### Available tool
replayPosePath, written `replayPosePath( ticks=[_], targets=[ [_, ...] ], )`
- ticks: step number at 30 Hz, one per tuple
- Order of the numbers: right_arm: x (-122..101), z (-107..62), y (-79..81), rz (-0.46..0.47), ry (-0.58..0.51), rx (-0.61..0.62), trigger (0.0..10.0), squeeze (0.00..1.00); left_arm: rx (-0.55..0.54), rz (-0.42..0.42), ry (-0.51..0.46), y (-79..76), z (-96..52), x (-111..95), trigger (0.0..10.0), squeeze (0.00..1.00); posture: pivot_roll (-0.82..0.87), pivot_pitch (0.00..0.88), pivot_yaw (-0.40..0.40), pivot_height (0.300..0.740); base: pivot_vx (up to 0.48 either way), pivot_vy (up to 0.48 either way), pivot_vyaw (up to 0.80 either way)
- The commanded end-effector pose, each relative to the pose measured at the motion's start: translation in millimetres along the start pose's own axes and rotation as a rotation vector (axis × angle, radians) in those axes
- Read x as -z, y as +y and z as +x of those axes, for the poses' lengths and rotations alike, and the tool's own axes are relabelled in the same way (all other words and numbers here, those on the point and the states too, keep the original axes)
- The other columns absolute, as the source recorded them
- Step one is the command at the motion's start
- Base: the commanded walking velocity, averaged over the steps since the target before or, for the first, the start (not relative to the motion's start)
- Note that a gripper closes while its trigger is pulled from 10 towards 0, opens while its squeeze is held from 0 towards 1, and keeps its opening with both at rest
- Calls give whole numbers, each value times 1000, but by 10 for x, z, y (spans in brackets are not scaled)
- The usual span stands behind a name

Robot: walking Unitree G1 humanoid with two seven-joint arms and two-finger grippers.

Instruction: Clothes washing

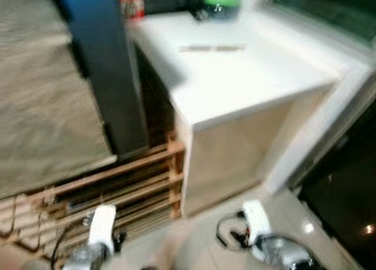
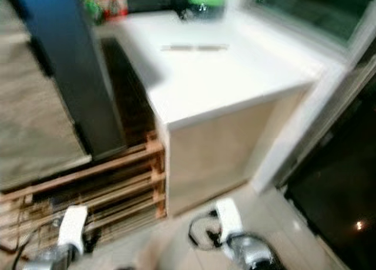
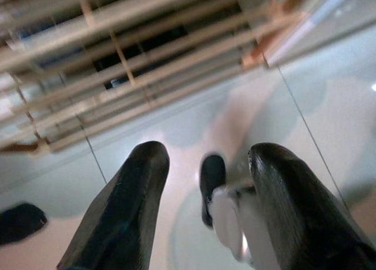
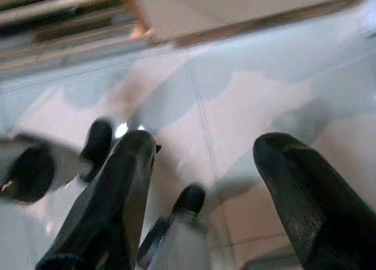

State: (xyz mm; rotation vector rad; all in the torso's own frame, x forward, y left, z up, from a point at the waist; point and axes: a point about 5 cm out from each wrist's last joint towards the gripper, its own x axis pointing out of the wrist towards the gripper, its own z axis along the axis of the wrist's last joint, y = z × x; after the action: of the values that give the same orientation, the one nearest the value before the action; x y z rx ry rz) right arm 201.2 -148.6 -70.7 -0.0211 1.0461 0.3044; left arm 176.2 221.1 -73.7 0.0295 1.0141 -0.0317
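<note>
Ahead, blurred in both eye views, stands a white-topped cabinet; its flat top is bright and its pale side panel faces the robot. No clothes can be made out. On the top lie a thin pale strip (image 1: 211, 47) near the middle and, at the far edge, a dark rounded object with a green cap (image 1: 218, 2). Beside that, further left, is a red packet (image 1: 131, 2).

Just left of the cabinet a dark upright panel (image 1: 106, 70) rises, and below it a wooden slatted rack stands touching the cabinet's lower corner. A grey-brown woven surface (image 1: 41, 93) spreads at the far left. To the right runs a white frame (image 1: 329, 117) beside dark glass (image 1: 352, 182).

Both arms hang low over the pale tiled floor (image 3: 176, 135). The left gripper (image 3: 202, 205) has its fingers spread well apart and holds nothing; the rack slats lie beyond it. The right gripper (image 4: 202, 193) is likewise wide apart and empty above the tiles.
</note>
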Motion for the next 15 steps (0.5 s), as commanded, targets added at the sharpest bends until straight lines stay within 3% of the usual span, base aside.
replayPosePath(
  ticks=[1, 6, 13, 15],
  targets=[
    [58, -16, -106, 46, 5, 48, 10000, 0, 53, 53, 4, -168, 27, 43, 10000, 0, 52, 0, -22, 740, 0, 0, 800],
    [173, 3, -80, 126, 22, 62, 10000, 0, 10, 94, -44, -175, 45, 19, 10000, 0, 41, 0, 1, 740, 0, 0, 800],
    [204, 32, -6, 123, 33, 46, 10000, 0, 3, 46, -109, -180, 58, -83, 10000, 0, 30, 0, 18, 740, 0, 0, 800],
    [192, 36, -2, 121, 32, 47, 10000, 0, 20, 70, -128, -227, 63, -107, 10000, 0, 29, 0, 20, 740, 0, 0, 800]
  ],
)
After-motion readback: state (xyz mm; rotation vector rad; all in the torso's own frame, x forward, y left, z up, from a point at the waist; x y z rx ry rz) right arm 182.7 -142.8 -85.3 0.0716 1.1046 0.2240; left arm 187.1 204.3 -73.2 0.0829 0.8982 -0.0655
